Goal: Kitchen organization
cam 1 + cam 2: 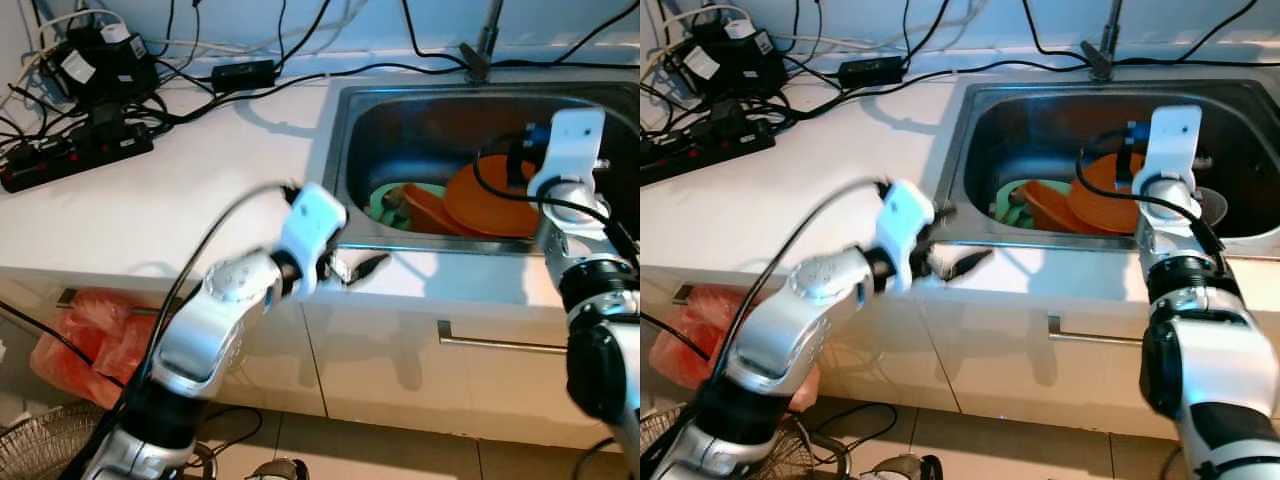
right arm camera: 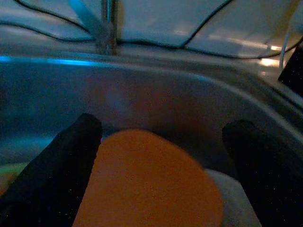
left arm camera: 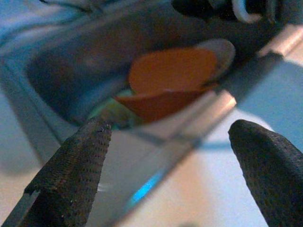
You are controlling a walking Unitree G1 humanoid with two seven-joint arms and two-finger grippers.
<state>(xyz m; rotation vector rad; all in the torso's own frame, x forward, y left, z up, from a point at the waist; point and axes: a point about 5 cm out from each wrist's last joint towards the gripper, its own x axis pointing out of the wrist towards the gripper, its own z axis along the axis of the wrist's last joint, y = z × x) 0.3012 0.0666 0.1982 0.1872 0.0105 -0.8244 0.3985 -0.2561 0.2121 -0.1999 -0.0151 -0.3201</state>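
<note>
Right of centre, orange plastic plates and a bowl [image 1: 495,200] lie stacked over a green dish [image 1: 385,203] in the stainless steel sink [image 1: 345,135], so sorting looks unfinished. The right gripper [image 2: 161,142] hangs spread wide above them, holding nothing. The left gripper [image 3: 170,156], spread and empty, hovers over the white counter's [image 1: 150,215] front edge.

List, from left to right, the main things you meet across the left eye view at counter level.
Black power strip → left gripper at the counter's front edge → green dish in the sink → orange plate → right gripper's white wrist housing over the sink.
</note>
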